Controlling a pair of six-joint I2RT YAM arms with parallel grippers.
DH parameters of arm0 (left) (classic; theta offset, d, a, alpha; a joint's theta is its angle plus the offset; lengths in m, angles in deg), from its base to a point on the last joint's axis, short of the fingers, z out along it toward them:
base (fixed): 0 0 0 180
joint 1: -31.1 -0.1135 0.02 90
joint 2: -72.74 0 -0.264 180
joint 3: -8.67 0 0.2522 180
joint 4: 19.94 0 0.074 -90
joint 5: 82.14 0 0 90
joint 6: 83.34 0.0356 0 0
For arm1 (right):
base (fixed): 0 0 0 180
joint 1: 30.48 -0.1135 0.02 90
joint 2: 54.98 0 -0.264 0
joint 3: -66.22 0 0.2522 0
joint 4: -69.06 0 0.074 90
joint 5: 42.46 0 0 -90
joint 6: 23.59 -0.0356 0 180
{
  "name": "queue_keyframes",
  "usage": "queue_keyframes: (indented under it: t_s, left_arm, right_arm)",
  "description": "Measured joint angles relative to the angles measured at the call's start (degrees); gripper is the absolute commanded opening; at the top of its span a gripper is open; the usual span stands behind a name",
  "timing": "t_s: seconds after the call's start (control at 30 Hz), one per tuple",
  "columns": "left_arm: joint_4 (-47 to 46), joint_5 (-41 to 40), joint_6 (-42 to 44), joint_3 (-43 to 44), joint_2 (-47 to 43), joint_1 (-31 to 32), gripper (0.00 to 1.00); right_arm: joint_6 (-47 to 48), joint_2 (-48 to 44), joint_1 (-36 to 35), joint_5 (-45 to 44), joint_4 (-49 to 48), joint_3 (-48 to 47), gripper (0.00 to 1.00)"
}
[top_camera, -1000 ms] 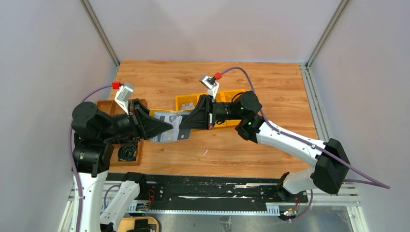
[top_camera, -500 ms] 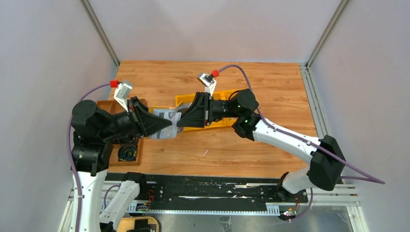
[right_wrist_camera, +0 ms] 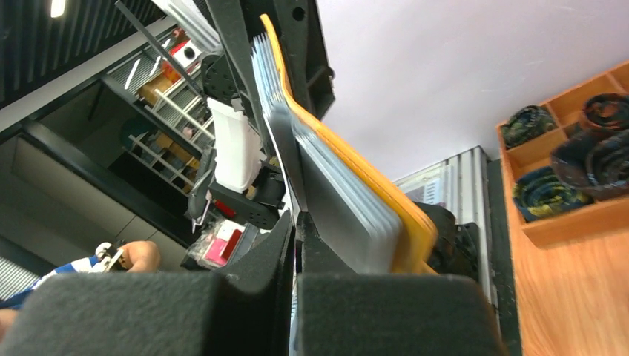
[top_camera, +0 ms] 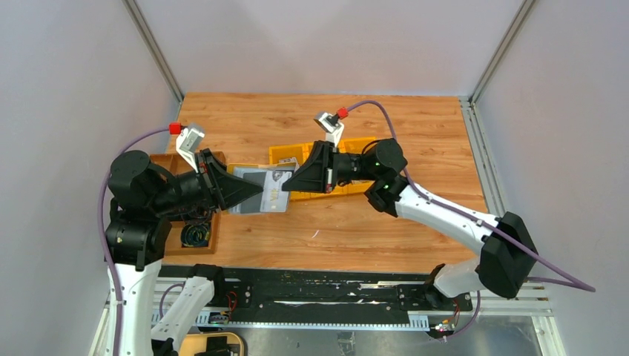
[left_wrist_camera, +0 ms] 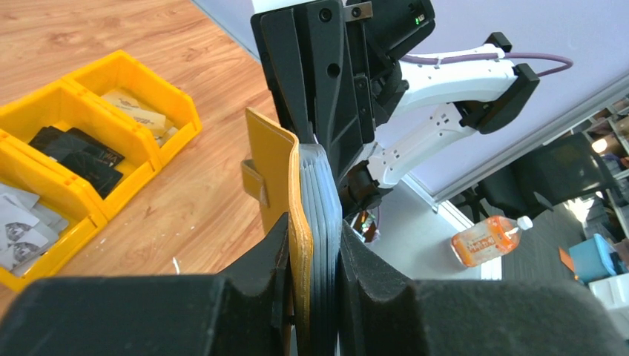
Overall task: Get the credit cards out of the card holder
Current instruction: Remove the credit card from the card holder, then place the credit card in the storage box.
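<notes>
My left gripper [top_camera: 248,193] is shut on the mustard-yellow card holder [top_camera: 252,199] and holds it open above the table. In the left wrist view the holder [left_wrist_camera: 276,170] stands on edge between my left gripper [left_wrist_camera: 315,285] fingers, grey pockets [left_wrist_camera: 324,200] facing right. My right gripper [top_camera: 288,182] is shut on the edge of a grey card [top_camera: 275,187] that sticks out of the holder's right side. In the right wrist view the thin card [right_wrist_camera: 284,159] runs down into my closed right gripper [right_wrist_camera: 297,241], beside the holder's pockets [right_wrist_camera: 337,204] and yellow cover [right_wrist_camera: 386,200].
Yellow plastic bins [top_camera: 337,162] with cards and papers lie behind the right gripper; they also show in the left wrist view [left_wrist_camera: 81,126]. A brown compartment tray [top_camera: 194,236] with rolled items lies under the left arm and shows in the right wrist view [right_wrist_camera: 571,215].
The right gripper closed in on the holder's edge, then drew back to the right with a card, which now sticks further out. The left gripper kept its hold, shifting slightly.
</notes>
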Motion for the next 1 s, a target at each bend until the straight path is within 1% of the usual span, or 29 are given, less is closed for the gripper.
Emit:
queue_keyframes:
  t_s: [0.1, 0.17, 0.2, 0.27, 0.33, 0.4, 0.47, 0.53, 0.6, 0.7, 0.77, 0.87, 1.0]
  left_arm:
    - [0.96, -0.55, 1.09, 0.74, 0.28, 0.0, 0.0]
    - [1.44, -0.46, 1.6, 1.16, 0.35, 0.07, 0.0]
    - [1.64, -0.37, 2.1, 1.57, 0.33, 0.07, 0.0]
    - [1.9, -0.28, 2.82, 2.19, 0.33, 0.07, 0.0]
    - [2.54, -0.2, 4.04, 2.82, 0.33, 0.15, 0.0]
    - [3.48, -0.46, 5.68, 3.48, 0.31, 0.26, 0.0]
    - [4.92, -1.66, 7.96, 4.22, 0.28, 0.37, 0.0]
    - [6.43, -3.15, 10.27, 4.9, 0.26, 0.39, 0.0]
    - [8.28, -4.74, 12.79, 5.62, 0.26, 0.39, 0.0]
    - [10.8, -6.4, 16.31, 6.4, 0.13, 0.39, 0.0]
    - [12.15, -7.06, 18.12, 6.45, -0.33, 0.39, 0.0]
    - [13.68, -7.63, 20.02, 6.47, -1.27, 0.39, 0.0]
    - [14.78, -7.61, 21.24, 6.49, -1.88, 0.42, 0.0]
  right_arm:
    - [0.48, -2.97, 3.78, 1.6, 0.98, 3.04, 0.0]
    - [1.97, -4.83, 6.29, 2.56, 3.32, 4.15, 0.0]
    - [3.58, -6.01, 8.07, 3.39, 6.21, 4.37, 0.0]
    - [7.43, -8.46, 11.98, 4.35, 13.03, 4.52, 0.0]
    - [13.05, -10.95, 17.0, 4.2, 22.43, 4.17, 0.0]
    - [19.71, -12.11, 22.12, 2.49, 33.66, 2.23, 0.0]
    - [25.49, -11.87, 25.66, -0.37, 42.62, -0.13, 0.0]
    - [31.36, -10.45, 27.69, -5.03, 51.69, -3.06, 0.0]
    - [36.11, -8.26, 29.29, -10.21, 57.83, -5.64, 0.0]
    - [43.56, -2.49, 29.64, -20.39, 65.94, -10.21, 0.0]
    - [46.42, 1.64, 29.97, -24.28, 69.0, -12.26, 0.0]
    - [48.63, 7.98, 30.47, -27.15, 71.71, -14.29, 0.0]
    - [49.09, 13.2, 29.99, -27.02, 72.91, -16.79, 0.0]
